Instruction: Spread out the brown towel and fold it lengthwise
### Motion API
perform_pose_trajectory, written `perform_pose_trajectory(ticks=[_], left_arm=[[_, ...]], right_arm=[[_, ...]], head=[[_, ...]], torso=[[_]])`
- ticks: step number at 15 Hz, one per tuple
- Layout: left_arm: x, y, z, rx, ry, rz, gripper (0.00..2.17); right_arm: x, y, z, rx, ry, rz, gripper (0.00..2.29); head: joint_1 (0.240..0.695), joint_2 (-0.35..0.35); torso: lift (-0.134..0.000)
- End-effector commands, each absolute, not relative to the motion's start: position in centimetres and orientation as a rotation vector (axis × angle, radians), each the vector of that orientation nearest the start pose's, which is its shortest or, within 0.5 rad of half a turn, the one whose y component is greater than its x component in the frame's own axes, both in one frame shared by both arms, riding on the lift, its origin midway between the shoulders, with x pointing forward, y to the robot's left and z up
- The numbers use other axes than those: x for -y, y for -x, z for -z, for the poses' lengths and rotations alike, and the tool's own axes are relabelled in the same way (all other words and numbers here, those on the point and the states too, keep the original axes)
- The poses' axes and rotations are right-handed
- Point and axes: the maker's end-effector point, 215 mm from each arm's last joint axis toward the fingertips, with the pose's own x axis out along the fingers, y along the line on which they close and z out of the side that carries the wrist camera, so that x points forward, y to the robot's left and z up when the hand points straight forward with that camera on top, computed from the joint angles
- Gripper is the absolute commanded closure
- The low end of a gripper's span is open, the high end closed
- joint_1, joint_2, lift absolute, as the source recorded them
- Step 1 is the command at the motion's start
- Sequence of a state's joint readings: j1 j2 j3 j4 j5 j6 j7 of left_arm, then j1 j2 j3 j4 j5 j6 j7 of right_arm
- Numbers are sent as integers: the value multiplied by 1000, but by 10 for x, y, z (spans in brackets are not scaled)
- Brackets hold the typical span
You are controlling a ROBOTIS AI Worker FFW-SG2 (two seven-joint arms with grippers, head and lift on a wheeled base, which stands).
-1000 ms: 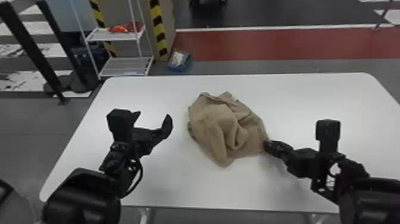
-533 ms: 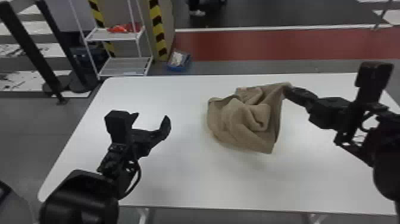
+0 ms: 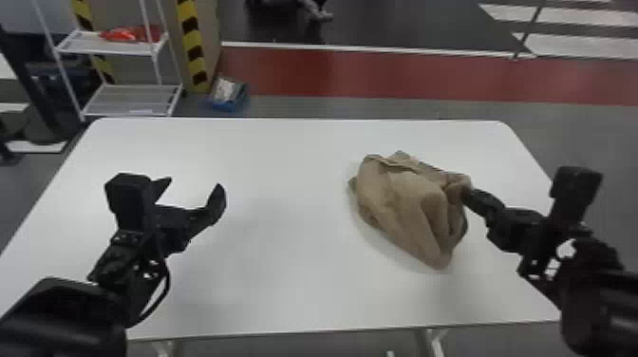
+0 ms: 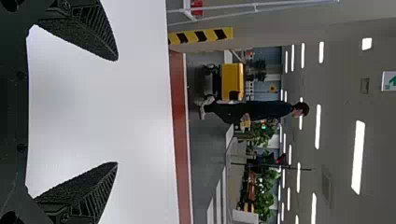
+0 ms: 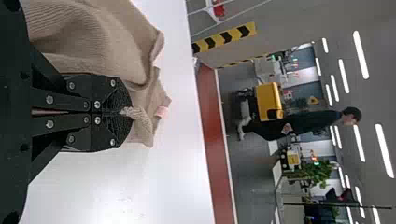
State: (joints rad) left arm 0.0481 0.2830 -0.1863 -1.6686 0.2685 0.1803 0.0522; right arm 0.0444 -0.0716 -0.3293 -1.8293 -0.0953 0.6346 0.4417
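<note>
At the left, over the counter, the left gripper has its fingers spread wide with nothing between them. The brown towel sits bunched on the right part of the white counter, and the fingers of the right gripper pinch its right side. Spreading out seems the step in hand; next, the left likely needs a free edge to pull against the right. Beyond the far left corner stands a white rack, with a red floor strip behind.
</note>
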Motion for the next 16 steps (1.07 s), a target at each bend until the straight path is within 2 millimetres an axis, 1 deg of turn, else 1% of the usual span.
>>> perform_pose_trajectory(ticks=[1,2,3,4,6,8,9,10,11,13,14,15,16], left_arm=[[-183,-573,393,-192,-23,203,83],[-175,-576,396,-197,-22,214,83],[-169,-577,398,-197,-23,222,83],[-166,-578,398,-193,-19,223,83],[-169,-581,396,-186,-16,215,83],[-176,-582,394,-184,-17,201,83],[-179,-582,394,-182,-20,198,83],[-180,-581,395,-184,-22,198,83],[-182,-580,396,-183,-24,194,83],[-187,-579,397,-182,-25,189,83],[-191,-581,399,-183,-24,184,83],[-192,-583,400,-184,-26,181,83],[-190,-585,399,-182,-23,182,83]], right_arm=[[310,-529,410,-379,-189,-203,1663],[285,-522,415,-388,-193,-246,1663],[259,-520,412,-382,-193,-289,1663],[228,-518,408,-377,-197,-337,1663],[156,-513,393,-353,-254,-451,1663],[83,-501,374,-328,-278,-586,1663],[59,-496,363,-315,-278,-629,1663],[47,-494,355,-302,-293,-657,1663],[53,-494,343,-276,-331,-660,1663],[103,-504,331,-229,-365,-572,1663],[128,-509,321,-206,-398,-537,1663],[147,-513,302,-166,-424,-512,1663],[167,-519,272,-103,-439,-481,1663]], head=[[695,-110],[695,-118],[695,-122],[695,-120],[695,-81],[695,-31],[695,2],[695,73],[695,98],[695,128],[695,115],[695,115],[695,80]], torso=[[-120],[-120],[-120],[-120],[-120],[-120],[-120],[-120],[-120],[-120],[-120],[-120],[-120]])
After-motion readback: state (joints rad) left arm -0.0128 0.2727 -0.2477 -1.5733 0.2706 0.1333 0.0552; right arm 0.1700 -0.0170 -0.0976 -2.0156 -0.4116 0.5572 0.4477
